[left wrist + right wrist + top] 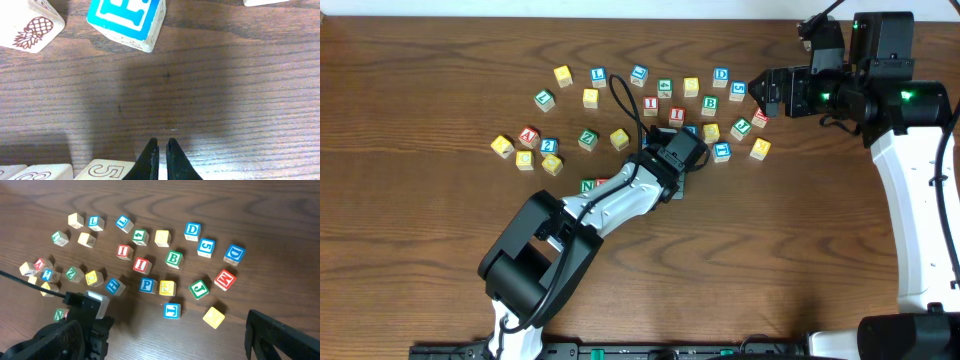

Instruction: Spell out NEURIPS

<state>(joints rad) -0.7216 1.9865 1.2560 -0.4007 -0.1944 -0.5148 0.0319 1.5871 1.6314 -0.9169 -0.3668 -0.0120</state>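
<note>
Lettered wooden blocks lie scattered across the brown table. A green N block sits with a red block beside my left arm; the N also shows in the right wrist view. Two red I blocks and a blue P block lie mid-table. My left gripper is shut and empty, low over bare wood. A blue block lies ahead of it and a "5" block beside its fingers. My right gripper is open and empty, raised at the right.
A pineapple block lies at the far left of the left wrist view. A green B, green J, red M, blue D and yellow blocks lie on the right. A cluster sits at the left.
</note>
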